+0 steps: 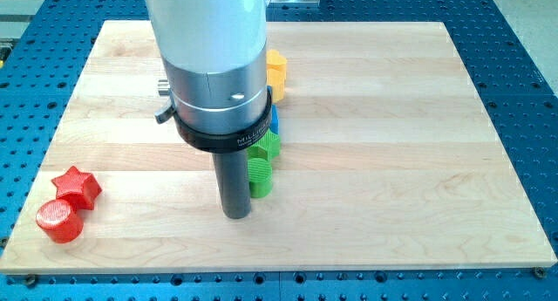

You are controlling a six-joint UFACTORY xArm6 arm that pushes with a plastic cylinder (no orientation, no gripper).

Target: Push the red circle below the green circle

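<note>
Tip down at board centre beside the greens, red circle far off at bottom-left

Landmark = green circle [260, 178]: sits mid-board, upright. My tip [235, 215] is just left of it and slightly lower in view, rod side looks touching or nearly so, can't tell which. No gripper on this rig, just the bare rod, nothing held. Red circle [59, 221] is well apart from the green circle, far to the view's left and a bit lower, near the wooden board's [392, 161] bottom-left corner. Red star [77, 187] touches the red circle on its upper right. A second green block [266, 145], shape unclear, sits directly above the green circle, touching. Blue block [275, 119] above that, mostly hidden by the arm. Yellow block [276, 72] further up, part hidden
</note>
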